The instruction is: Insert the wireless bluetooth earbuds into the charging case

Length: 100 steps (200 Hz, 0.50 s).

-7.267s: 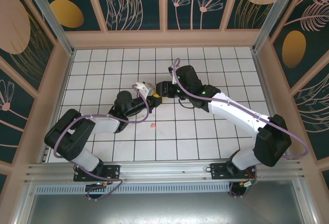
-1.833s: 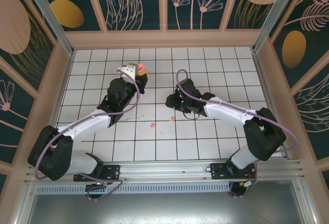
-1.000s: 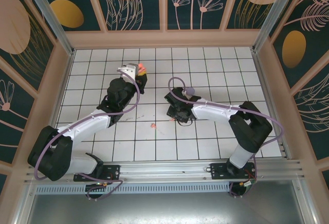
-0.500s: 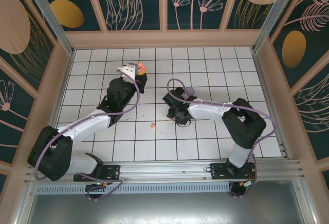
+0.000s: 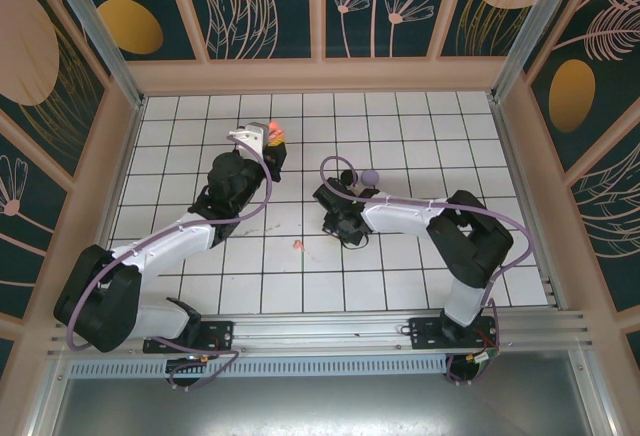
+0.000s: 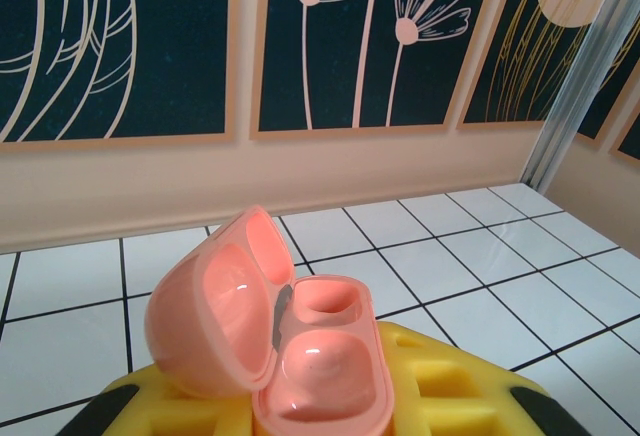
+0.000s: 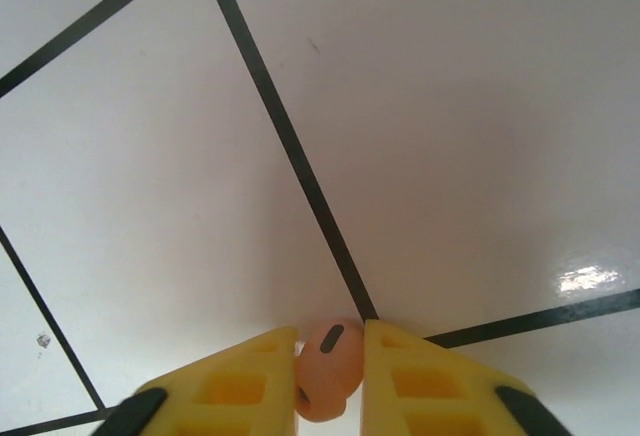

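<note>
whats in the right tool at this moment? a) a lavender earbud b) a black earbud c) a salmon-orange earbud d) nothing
c: the right wrist view shows a salmon-orange earbud pinched in the right tool, just above the tiled floor.

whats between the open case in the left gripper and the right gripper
Bare white tiles in the top view, from the open charging case to the right gripper. The loose salmon earbud lies off that line, nearer the arm bases.

No legible text anywhere.
</note>
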Each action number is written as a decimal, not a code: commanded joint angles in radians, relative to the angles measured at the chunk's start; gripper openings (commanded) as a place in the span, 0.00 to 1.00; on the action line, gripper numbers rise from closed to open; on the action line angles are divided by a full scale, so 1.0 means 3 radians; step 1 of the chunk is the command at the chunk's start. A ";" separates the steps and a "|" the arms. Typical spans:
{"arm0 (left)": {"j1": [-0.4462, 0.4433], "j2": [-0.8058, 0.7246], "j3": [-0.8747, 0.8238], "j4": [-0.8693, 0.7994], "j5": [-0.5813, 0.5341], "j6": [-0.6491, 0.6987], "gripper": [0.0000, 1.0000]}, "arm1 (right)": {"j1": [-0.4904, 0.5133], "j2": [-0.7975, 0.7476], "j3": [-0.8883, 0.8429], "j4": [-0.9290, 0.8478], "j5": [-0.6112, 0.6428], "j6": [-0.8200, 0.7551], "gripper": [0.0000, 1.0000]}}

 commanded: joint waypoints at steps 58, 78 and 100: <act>0.0022 0.0001 0.0055 0.0043 0.0047 0.0037 0.00 | -0.0015 -0.0392 -0.0511 0.1259 -0.0024 -0.1254 0.13; 0.0022 0.0008 0.0075 0.0022 0.0052 0.0032 0.00 | -0.0128 -0.0546 -0.0885 0.2047 -0.0270 -0.1489 0.13; 0.0022 0.0008 0.0106 -0.0030 0.0077 0.0017 0.00 | -0.0294 -0.0555 -0.1274 0.2912 -0.0630 -0.1562 0.13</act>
